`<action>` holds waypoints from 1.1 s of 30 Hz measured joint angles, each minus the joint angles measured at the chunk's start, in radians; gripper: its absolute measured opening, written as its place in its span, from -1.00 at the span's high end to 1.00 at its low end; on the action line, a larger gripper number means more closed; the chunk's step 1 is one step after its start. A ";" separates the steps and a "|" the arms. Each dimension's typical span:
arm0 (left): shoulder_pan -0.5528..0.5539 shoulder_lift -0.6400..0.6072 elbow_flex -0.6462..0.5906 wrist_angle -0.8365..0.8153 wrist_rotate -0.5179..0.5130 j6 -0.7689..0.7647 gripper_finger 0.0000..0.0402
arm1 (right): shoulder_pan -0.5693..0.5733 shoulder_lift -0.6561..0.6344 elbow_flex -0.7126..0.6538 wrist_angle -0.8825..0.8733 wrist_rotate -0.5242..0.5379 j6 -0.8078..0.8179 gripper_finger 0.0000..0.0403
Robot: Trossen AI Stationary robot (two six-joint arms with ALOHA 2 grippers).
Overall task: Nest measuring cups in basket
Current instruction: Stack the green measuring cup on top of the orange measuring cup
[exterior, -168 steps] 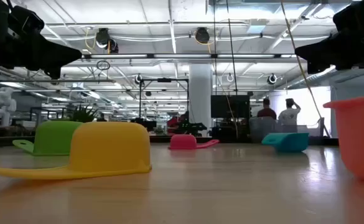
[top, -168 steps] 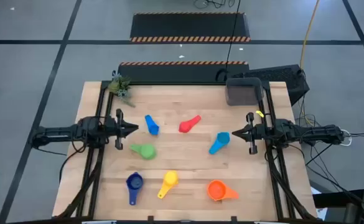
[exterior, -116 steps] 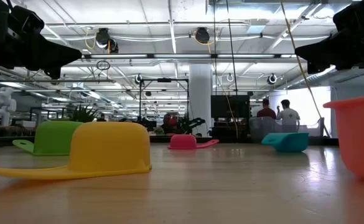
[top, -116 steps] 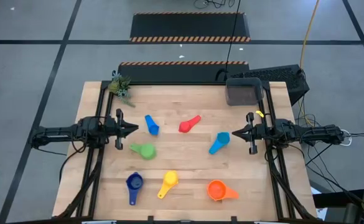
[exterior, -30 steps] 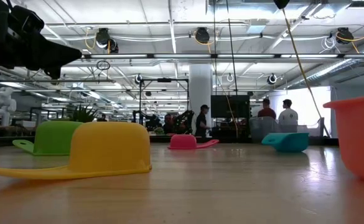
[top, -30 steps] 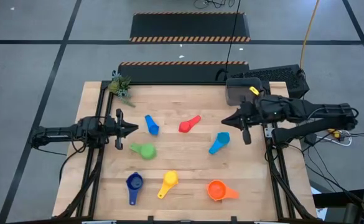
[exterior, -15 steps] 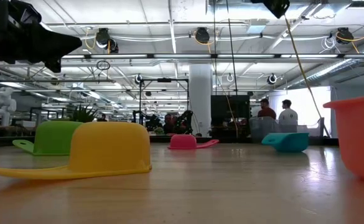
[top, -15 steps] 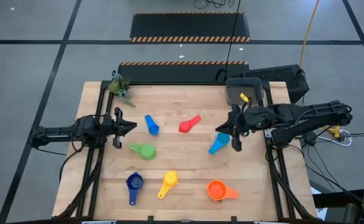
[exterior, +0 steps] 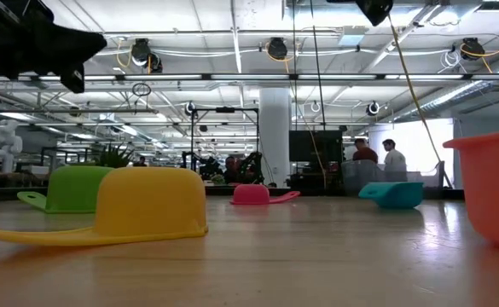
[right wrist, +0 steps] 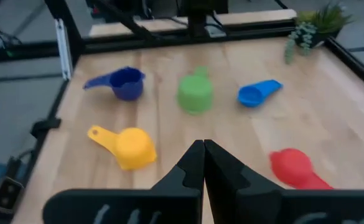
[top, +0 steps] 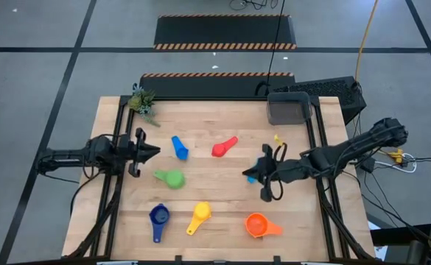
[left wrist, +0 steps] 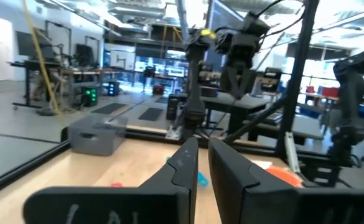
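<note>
With its fingers pressed shut, the right claw [top: 265,174] above the light blue cup [top: 253,177] could shove it aside unless they part first.

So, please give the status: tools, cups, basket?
Right tool shut, above light blue plastic cup. Left tool nearly shut, empty, at left edge. Dark grey rectangular basket holds no cup.

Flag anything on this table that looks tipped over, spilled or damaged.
No spill or damage shows. The yellow cup and green cup sit mouth down; the red cup does too. All are loose on the table, none in the basket.
</note>
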 joint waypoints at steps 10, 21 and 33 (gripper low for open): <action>-0.135 0.220 0.259 -0.246 -0.063 0.043 0.50 | 0.046 0.009 -0.155 0.209 0.208 0.121 1.00; -0.400 0.650 0.472 -0.355 -0.109 0.048 0.31 | 0.074 0.009 -0.226 0.269 0.257 0.191 1.00; -0.762 1.091 0.713 -0.553 -0.254 -0.029 0.23 | 0.074 0.059 -0.253 0.288 0.259 0.255 1.00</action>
